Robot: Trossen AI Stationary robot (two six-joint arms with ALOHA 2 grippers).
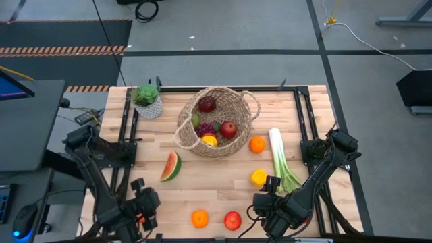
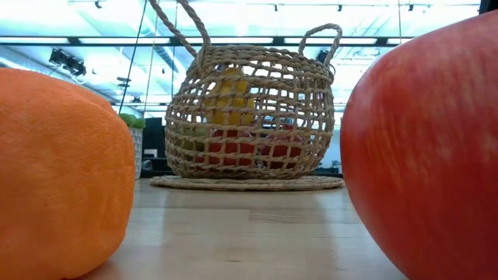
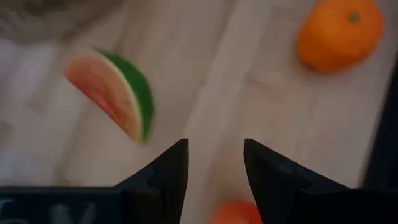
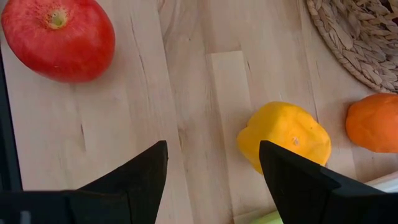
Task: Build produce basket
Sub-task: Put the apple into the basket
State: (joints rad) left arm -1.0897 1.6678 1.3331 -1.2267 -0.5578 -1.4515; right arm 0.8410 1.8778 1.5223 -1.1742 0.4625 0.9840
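The woven basket (image 1: 216, 121) stands in the middle of the table and holds red apples, purple grapes, a green fruit and a yellow one. Loose on the wood lie a watermelon slice (image 1: 171, 166), an orange (image 1: 257, 144), a yellow fruit (image 1: 258, 177), a leek (image 1: 280, 158), another orange (image 1: 200, 218) and a red apple (image 1: 233, 220). My left gripper (image 1: 152, 201) hangs open at the near left, above the wood left of the watermelon slice (image 3: 112, 93) and the near orange (image 3: 339, 34). My right gripper (image 4: 214, 168) hangs open at the near right, between the apple (image 4: 59, 37) and the yellow fruit (image 4: 286, 137).
A small white pot with a green plant (image 1: 147, 101) stands at the far left corner. Black frame rails (image 1: 128, 128) run along the table's left and right sides. In the low view the near orange (image 2: 54, 171) and apple (image 2: 424, 148) frame the basket (image 2: 249, 109).
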